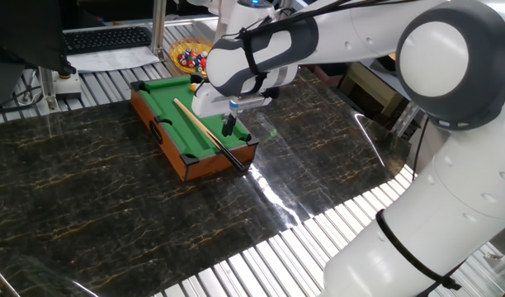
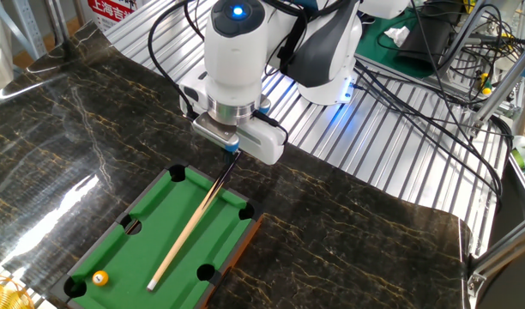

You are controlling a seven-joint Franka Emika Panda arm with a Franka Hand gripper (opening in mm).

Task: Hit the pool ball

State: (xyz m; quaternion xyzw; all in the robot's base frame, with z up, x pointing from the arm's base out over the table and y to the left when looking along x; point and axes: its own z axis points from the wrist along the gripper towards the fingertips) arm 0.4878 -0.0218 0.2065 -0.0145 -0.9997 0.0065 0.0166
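Observation:
The pool ball [image 2: 100, 277] is a tiny orange sphere on the green felt of a small wooden pool table [image 2: 237, 255], near a far corner pocket; in the one fixed view only a sliver of it [image 1: 194, 85] shows beside the arm. A wooden cue stick [image 2: 187, 234] lies lengthwise on the felt, its dark end pointing at the robot. My gripper [image 1: 228, 126] hangs over that dark end [image 1: 233, 158] of the stick, at the opposite end of the table from the ball. The hand hides the fingers' gap, and I cannot tell whether they touch the stick.
A bowl of multicoloured small balls [image 1: 189, 56] stands just behind the pool table, with a keyboard [image 1: 106, 38] further back. The pool table sits on a dark marble-patterned tabletop [image 1: 112, 206]. Cables [image 2: 417, 94] lie behind the robot base.

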